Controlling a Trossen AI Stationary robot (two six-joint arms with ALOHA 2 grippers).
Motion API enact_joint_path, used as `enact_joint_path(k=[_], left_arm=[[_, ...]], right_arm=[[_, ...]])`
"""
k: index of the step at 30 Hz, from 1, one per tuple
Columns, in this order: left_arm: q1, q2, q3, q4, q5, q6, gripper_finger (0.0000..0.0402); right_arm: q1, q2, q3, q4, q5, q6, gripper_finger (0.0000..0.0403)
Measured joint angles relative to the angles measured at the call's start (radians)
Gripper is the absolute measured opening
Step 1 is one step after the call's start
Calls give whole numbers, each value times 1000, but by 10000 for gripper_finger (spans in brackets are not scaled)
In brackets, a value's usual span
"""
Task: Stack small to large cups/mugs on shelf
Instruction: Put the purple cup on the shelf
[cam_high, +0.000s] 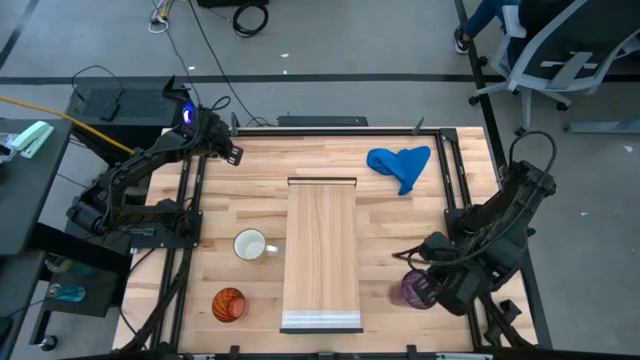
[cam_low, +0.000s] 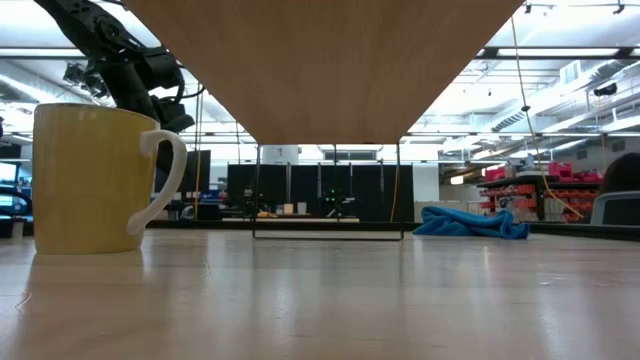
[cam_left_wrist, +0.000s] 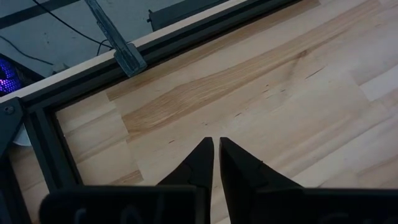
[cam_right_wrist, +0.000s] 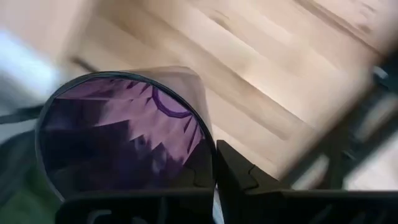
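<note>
Two grippers: right gripper (cam_right_wrist: 214, 163) is clamped on the rim of the purple ribbed cup (cam_high: 416, 289), right of the long light wooden shelf plank (cam_high: 321, 250); left gripper (cam_left_wrist: 216, 155) is pinched nearly closed, holding nothing, beyond the plank's far-left corner. White handled mug (cam_high: 250, 246) and orange ribbed cup (cam_high: 229, 304) sit left of the plank, both look empty.

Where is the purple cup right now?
In the high view the purple cup is held above the tabletop right of the shelf, near its pale-edged end; the right end effector is shut on its rim.
</note>
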Motion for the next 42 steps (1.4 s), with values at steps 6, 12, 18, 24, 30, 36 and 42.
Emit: enact_joint_path(k=[6,12,18,24,30,36,42], left_arm=[[0,0,0,0,0,0,26],[0,0,0,0,0,0,25],[0,0,0,0,0,-1,34],[0,0,0,0,0,-2,33],[0,0,0,0,0,-3,24],[0,0,0,0,0,-2,29],[0,0,0,0,0,-2,34]], right_arm=[[-46,1,128,4,124,-126,4],[-91,2,197,3,162,-246,4],[-165,2,261,12,179,-408,4],[-260,2,274,231,171,-745,4],[-338,3,275,257,116,-886,4],[-434,64,276,301,-1,-983,4],[-463,196,290,248,-175,-1052,4]])
